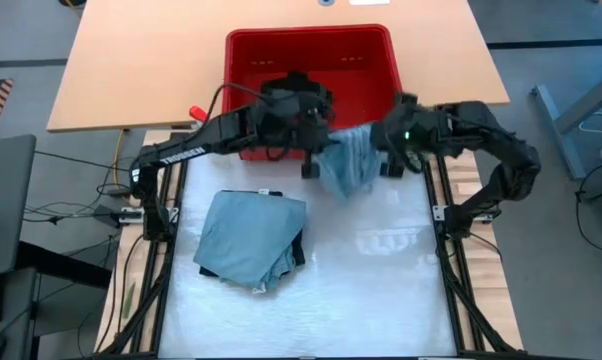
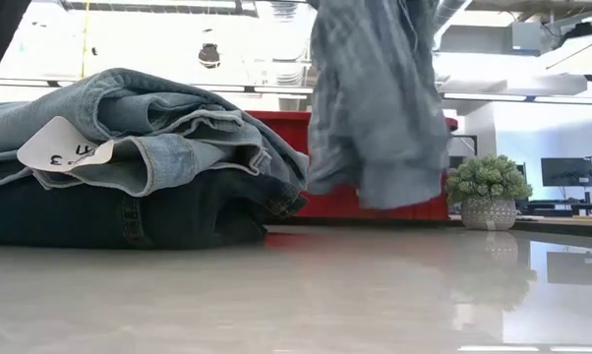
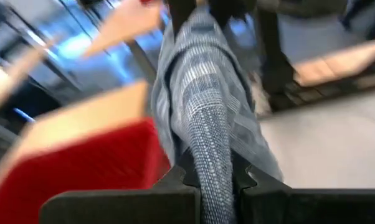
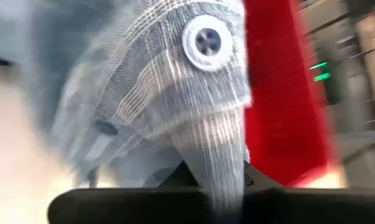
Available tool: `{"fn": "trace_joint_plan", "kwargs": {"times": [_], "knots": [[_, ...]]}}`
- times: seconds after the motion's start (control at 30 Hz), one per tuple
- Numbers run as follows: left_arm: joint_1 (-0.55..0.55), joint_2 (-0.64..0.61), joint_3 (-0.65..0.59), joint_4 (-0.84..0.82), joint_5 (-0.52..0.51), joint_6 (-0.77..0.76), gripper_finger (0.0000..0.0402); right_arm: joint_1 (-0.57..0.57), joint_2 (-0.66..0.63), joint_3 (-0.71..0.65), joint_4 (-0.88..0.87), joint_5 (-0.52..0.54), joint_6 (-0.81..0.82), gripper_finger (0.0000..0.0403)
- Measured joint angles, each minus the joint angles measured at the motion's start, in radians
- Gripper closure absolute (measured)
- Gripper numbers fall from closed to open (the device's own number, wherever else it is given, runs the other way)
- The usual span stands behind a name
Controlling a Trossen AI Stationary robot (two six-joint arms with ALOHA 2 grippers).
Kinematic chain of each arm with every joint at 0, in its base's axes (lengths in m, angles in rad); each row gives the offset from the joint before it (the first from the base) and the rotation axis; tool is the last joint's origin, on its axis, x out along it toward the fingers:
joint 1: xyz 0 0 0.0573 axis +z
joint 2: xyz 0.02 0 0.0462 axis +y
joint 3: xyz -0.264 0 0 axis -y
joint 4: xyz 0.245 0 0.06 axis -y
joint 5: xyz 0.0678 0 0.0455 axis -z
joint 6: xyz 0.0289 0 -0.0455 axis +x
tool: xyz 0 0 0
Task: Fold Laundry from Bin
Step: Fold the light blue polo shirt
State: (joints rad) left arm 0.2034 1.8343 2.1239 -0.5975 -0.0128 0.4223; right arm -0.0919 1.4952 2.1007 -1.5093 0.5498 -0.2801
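Between the two grippers, just in front of the red plastic bin [image 1: 311, 60], the blue-white striped cotton shirt [image 1: 347, 165] hangs in the air, clear of the white table top [image 1: 381, 290]. It looks light and limp — it sags in loose folds and will likely swing with any quick move, so slow, even lifting suits it. The best holds are probably at firm edges: the button placket, collar or shoulder seams, spread well apart to open the cloth flat.

The left gripper [image 3: 215, 180] has its fingers pinched on a bunched fold of the shirt; the right gripper [image 4: 215, 177] is pressed together on the cloth just beside a white button [image 4: 206, 41].

Only the right wrist view shows that button. The low view shows the shirt's hem [image 2: 399, 187] hanging above the table without touching it — the high view cannot settle that. The high view alone shows both arms; it and the low view show the folded light blue denim jeans [image 1: 251, 235] stacked on a dark navy piece [image 2: 129, 211], well to the left.
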Motion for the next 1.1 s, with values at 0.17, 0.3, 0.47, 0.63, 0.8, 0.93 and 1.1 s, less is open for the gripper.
{"fn": "trace_joint_plan", "kwargs": {"times": [0.17,0.3,0.47,0.63,0.8,0.93,1.1], "knots": [[-0.113,-0.004,-0.067,-0.121,0.005,-0.096,0.0401,0.227,-0.018,-0.205,-0.026,-0.027,0.271,0.0379],[-0.263,0.002,-0.213,-0.129,0.011,-0.185,0.0401,0.459,-0.022,-0.442,0.088,-0.038,0.487,0.0379],[-0.394,0.003,-0.422,0.074,0.034,-0.305,0.0401,0.666,-0.003,-0.624,0.296,-0.146,0.774,0.0379],[-0.391,0.000,-0.486,0.170,0.104,-0.473,0.0401,0.769,-0.003,-0.666,0.436,-0.225,1.023,0.0379],[-0.394,0.015,-0.487,0.189,0.192,-0.560,0.0401,0.794,-0.003,-0.666,0.513,-0.308,1.050,0.0379],[-0.371,0.028,-0.489,0.206,0.235,-0.583,0.0401,0.720,-0.003,-0.666,0.496,-0.396,0.952,0.0379],[-0.286,0.068,-0.489,0.231,0.440,-0.621,0.0401,0.579,-0.013,-0.688,0.445,-0.538,0.848,0.0379]]}}
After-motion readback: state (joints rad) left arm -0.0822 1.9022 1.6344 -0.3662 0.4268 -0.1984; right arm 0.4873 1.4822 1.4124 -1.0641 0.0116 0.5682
